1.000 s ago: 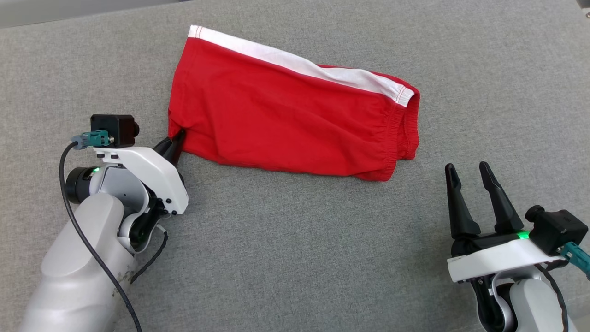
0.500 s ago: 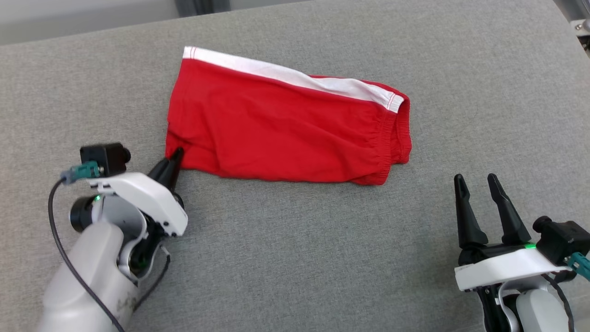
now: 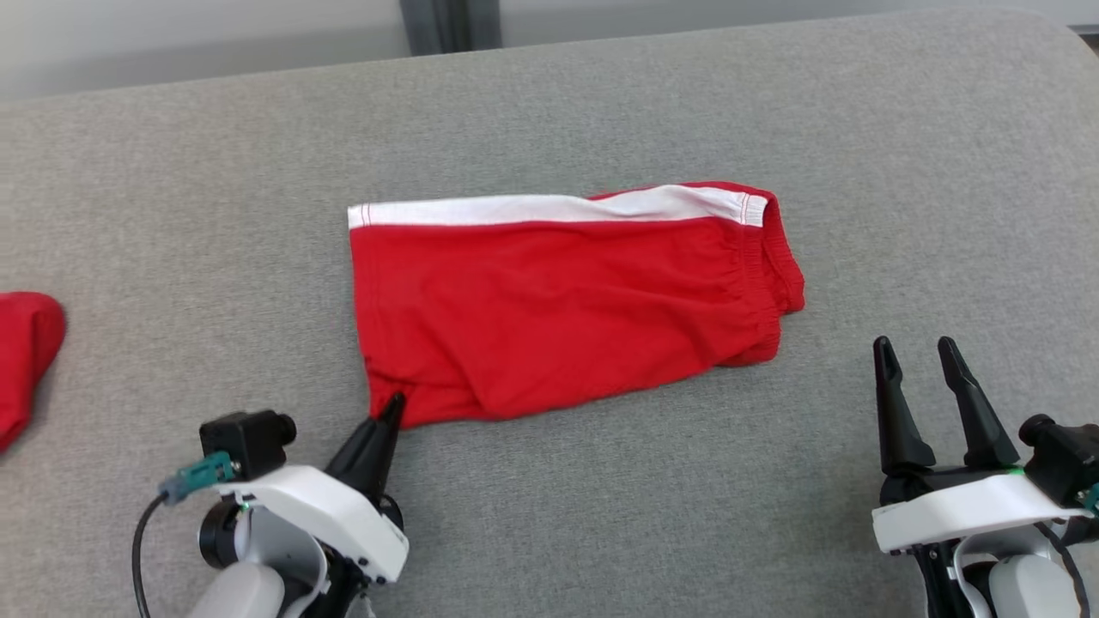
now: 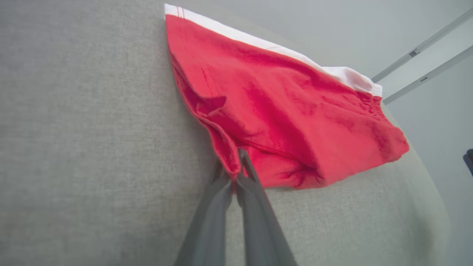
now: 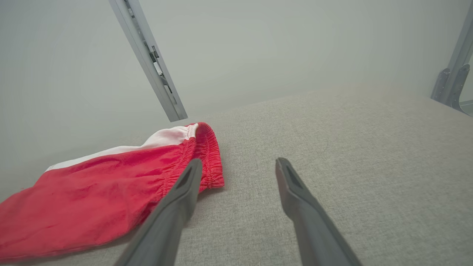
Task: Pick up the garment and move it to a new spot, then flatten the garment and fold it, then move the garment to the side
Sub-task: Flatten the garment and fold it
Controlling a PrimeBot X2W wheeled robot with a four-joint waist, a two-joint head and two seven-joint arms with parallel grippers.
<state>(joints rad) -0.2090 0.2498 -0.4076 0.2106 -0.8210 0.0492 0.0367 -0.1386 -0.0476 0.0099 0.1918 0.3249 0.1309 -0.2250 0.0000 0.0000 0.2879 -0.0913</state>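
Handling estimate, head view: the garment (image 3: 558,309) is a pair of thin red shorts, judged light, limp and a little stretchy. It will drape rather than hold its shape, so a pull from one corner is likely to skew it.
Garment position, head view: it lies flat on the bench (image 3: 601,515), about midway between the left and right edges. Its white stripe (image 3: 515,209) faces the far edge and its waistband (image 3: 760,283) faces the right edge.
Left gripper, head view: the left gripper (image 3: 391,408) has its fingers closed together on the garment's near-left corner.
Right gripper, head view: the right gripper (image 3: 917,348) has its fingers spread with nothing between them. It sits toward the near-right corner of the bench, apart from the waistband.
Other cloth, head view: a second red cloth (image 3: 21,343) lies at the left edge, well apart.
Left gripper, left wrist view: the fingers are pressed together on a fold of hem (image 4: 231,162), and the cloth bunches into a ridge beyond the tips.
Hold point, left wrist view: the hem is doubled and stitched, so it is judged firmer than a single layer and less likely to slip.
Right gripper, right wrist view: the fingers stand wide and empty, with the gathered waistband just beyond one fingertip (image 5: 194,168).
Hold point, right wrist view: the elastic gathers are thicker, so the near corner of the waistband is judged the best place for a second hold.
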